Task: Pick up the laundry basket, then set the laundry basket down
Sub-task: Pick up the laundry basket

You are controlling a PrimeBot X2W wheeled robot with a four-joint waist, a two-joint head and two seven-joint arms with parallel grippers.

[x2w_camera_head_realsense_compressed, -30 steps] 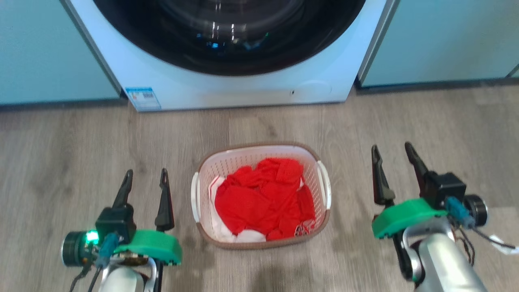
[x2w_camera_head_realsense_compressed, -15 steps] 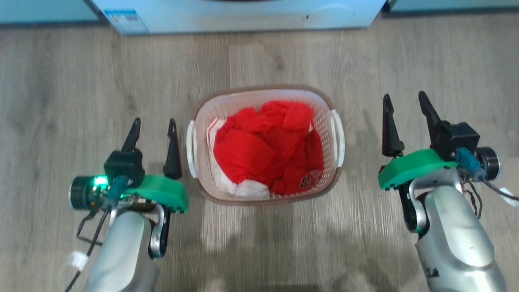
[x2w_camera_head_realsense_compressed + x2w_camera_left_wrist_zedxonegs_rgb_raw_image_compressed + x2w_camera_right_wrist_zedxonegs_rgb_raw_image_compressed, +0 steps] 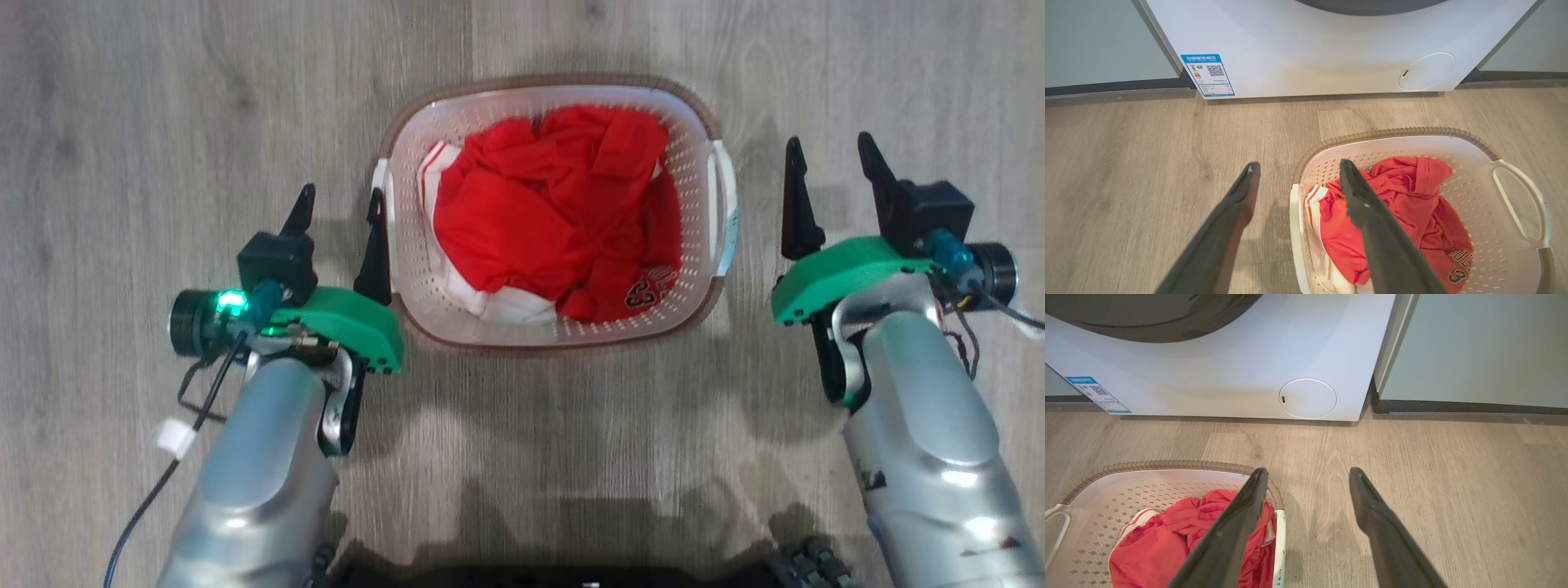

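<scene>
Task's thing: the laundry basket (image 3: 547,82), a small rounded white plastic tub with perforated walls and a brown woven-look rim, stands on the grey wood-grain floor (image 3: 122,122) between the two arms, in front of the white washing machine (image 3: 1310,45).
Load: crumpled red clothing (image 3: 539,204) with white trim lies heaped in the bottom, so a lift will probably need both sides held level.
Left end effector (image 3: 341,198): spread, gripping nothing. In the head view its inner finger overlaps the white left handle (image 3: 1293,228); I cannot tell whether they touch. The left wrist view shows that handle in the gap, with one finger over the floor and the other over the clothing.
Right end effector (image 3: 829,145): spread and empty, beside the white right handle (image 3: 727,204), with a strip of floor between them in the head view. The right wrist view lines that side's rim up between the fingers.
Why so placed: mirrored at the two handles, seemingly to pinch both sides at once.
Step in hand: approach; the basket is not yet lifted.
Risk: uneven closing could tilt the basket.
</scene>
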